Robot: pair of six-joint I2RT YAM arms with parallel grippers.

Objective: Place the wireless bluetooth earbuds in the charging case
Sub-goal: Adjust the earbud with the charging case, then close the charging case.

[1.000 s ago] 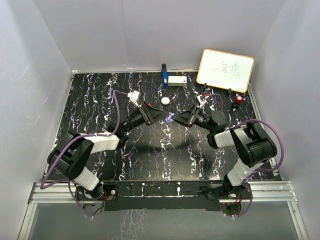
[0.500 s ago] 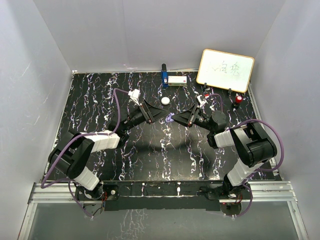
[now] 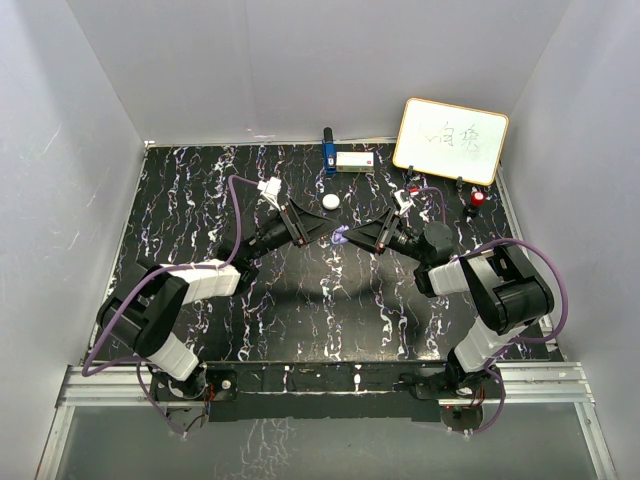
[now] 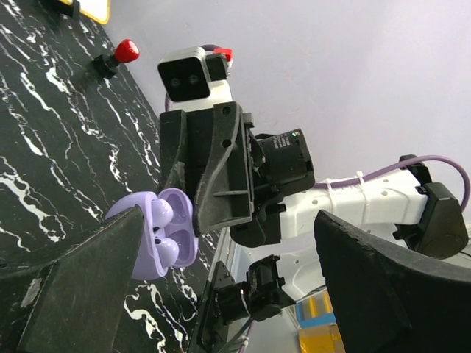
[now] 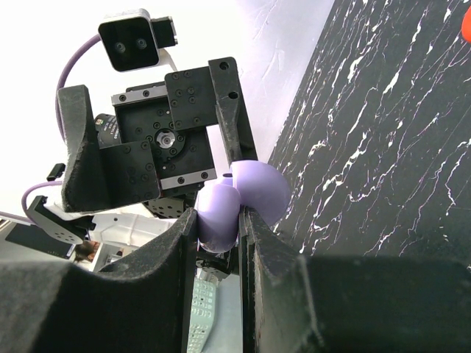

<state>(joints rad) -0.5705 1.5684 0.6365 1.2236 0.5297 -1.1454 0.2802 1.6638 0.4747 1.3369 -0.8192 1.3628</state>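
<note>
Left wrist edged slightly toward the back | left gripper [image 3: 321, 230] fingers wide apart, empty | right gripper [image 3: 349, 238] fingers clamped on open purple charging case [image 4: 165, 246], raised over mid-bench [image 3: 200, 200] | earbuds [image 4: 168, 251] seemingly seated inside | step: final seating | next: left arm presses the case closed, gently, squarely

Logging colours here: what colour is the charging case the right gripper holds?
Light purple; the charging case shows best in the left wrist view.
</note>
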